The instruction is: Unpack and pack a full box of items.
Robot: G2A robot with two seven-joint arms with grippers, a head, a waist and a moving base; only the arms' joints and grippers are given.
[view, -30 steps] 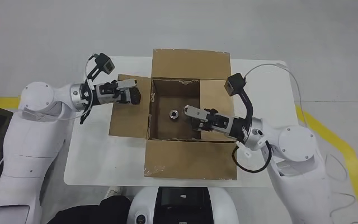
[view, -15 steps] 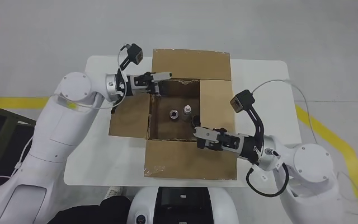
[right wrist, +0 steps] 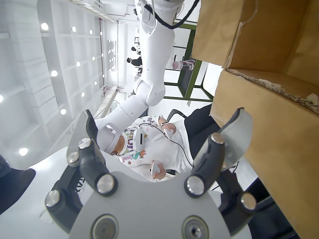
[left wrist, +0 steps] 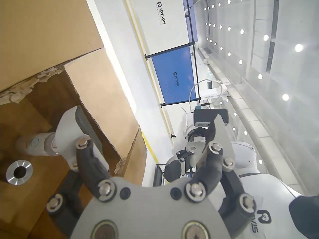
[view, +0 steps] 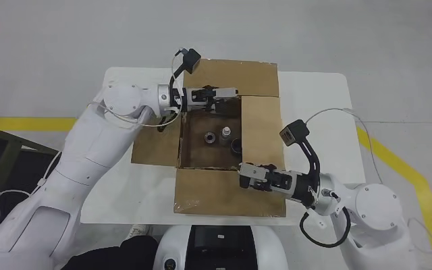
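Note:
An open cardboard box (view: 229,75) stands mid-table with all flaps folded out. On its floor lie a silver metal ring (view: 209,138), a small white bottle (view: 227,131) and a dark round piece (view: 235,145). My left gripper (view: 228,94) hangs open over the box's back rim, holding nothing. Its wrist view looks past the open left gripper (left wrist: 147,125) to the bottle (left wrist: 32,145) and the ring (left wrist: 19,172) below. My right gripper (view: 243,177) is open above the front flap, outside the box cavity. In its own view the right gripper (right wrist: 163,125) is beside a cardboard flap (right wrist: 274,130).
The white table (view: 317,94) has bare room to the right and left of the box flaps. The left flap (view: 155,138) sticks out above the table. Grey floor with a yellow line surrounds the table.
My left gripper swung from the left flap to the box's back rim. My right gripper pulled out of the box and back over the front flap, uncovering the bottle and dark piece.

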